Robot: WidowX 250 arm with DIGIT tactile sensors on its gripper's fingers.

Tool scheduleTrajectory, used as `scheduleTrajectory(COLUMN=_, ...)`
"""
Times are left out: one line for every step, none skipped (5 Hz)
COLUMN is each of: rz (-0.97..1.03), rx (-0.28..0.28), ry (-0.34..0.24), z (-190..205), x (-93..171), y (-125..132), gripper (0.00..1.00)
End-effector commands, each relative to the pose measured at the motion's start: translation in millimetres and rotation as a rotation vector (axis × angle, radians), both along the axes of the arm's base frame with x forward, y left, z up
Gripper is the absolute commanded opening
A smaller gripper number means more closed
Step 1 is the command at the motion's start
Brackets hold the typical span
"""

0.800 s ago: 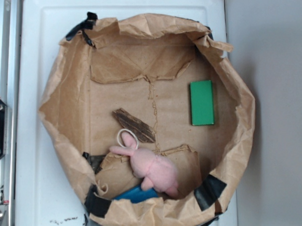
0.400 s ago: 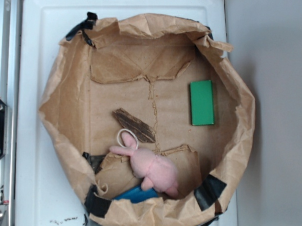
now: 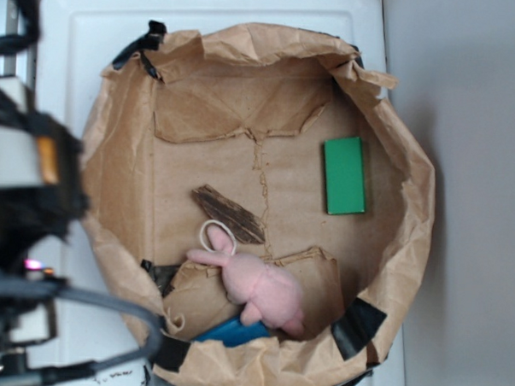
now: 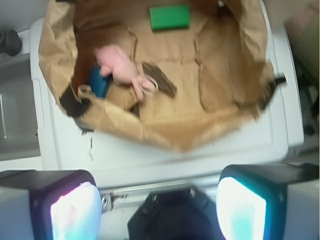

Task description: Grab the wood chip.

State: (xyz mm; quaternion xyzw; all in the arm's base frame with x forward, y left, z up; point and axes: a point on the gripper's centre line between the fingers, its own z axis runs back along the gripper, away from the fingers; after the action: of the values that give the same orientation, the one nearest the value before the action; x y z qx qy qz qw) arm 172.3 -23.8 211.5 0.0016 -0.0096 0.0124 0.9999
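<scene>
The wood chip (image 3: 228, 214), a dark-brown pointed sliver, lies flat on the floor of the brown paper bag (image 3: 413, 200), just above the pink plush bunny (image 3: 263, 289). In the wrist view the wood chip (image 4: 160, 79) is far ahead, right of the bunny (image 4: 117, 62). My gripper (image 4: 157, 207) is open and holds nothing. Its glowing pads (image 4: 75, 212) stand wide apart, outside the bag and over the white surface. In the exterior view only my blurred arm (image 3: 26, 200) shows at the left edge, well left of the chip.
A green rectangular block (image 3: 344, 174) lies at the bag's right side. A blue object (image 3: 233, 332) sits partly under the bunny, with a white ring (image 3: 218, 237) at its ears. Torn paper flaps and the bag's raised crumpled walls surround everything. The bag rests on a white lid (image 3: 61, 82).
My arm has swung into the exterior view from the left and now covers the bag's left rim. The wood chip, bunny and green block have not moved.
</scene>
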Motion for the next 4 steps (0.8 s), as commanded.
scheduleTrajectory(rz=-0.369, rx=0.007, ry=0.081, z=-35.9, x=48.5, y=-8.1, gripper=1.00)
scheduleTrajectory(rz=-0.341, rx=-0.029, ry=0.080, z=-30.7, x=63.3, y=-1.2, gripper=1.00)
scheduleTrajectory(rz=-0.341, rx=-0.029, ry=0.080, z=-30.7, x=63.3, y=-1.2, gripper=1.00)
scheduleTrajectory(rz=-0.341, rx=-0.029, ry=0.080, z=-30.7, x=63.3, y=-1.2, gripper=1.00)
